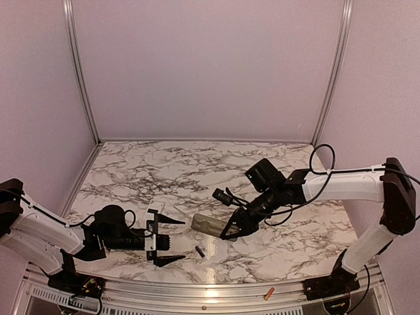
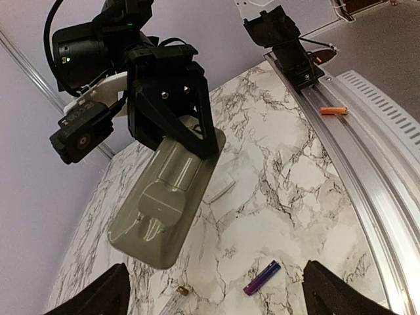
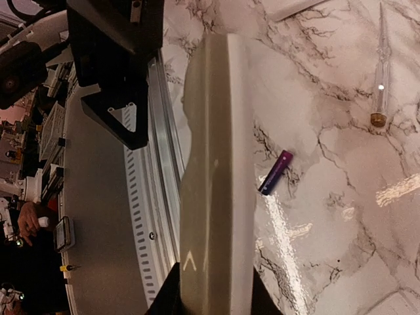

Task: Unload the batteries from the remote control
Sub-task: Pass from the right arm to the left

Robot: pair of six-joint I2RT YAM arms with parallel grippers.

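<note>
Right fingers (image 2: 187, 115) nearly closed, clamping one end of a grey-green remote control (image 2: 164, 197) over the marbled surface (image 2: 289, 177). Left fingers (image 1: 172, 222) spread wide, holding nothing. A slim purple-blue battery (image 2: 262, 277) lies on the surface near the remote control — an orange battery (image 2: 333, 110) rests on the near-edge metal rail (image 2: 354, 197).

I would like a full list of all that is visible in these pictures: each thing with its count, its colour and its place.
remote control: one, grey-green, held over the middle of the table.
dark battery: one, purple-blue, lying on the table near the front.
orange battery: one, orange, on the metal rail at the table's near edge.
flat cover piece: one, white, on the table beside the remote control.
thin clear tube: one, transparent with a brass-coloured tip, on the table.
table: one, white marble with grey veins.
left gripper: one, black, jaws open and empty, near left.
right gripper: one, black, jaws shut on the remote control.
</note>
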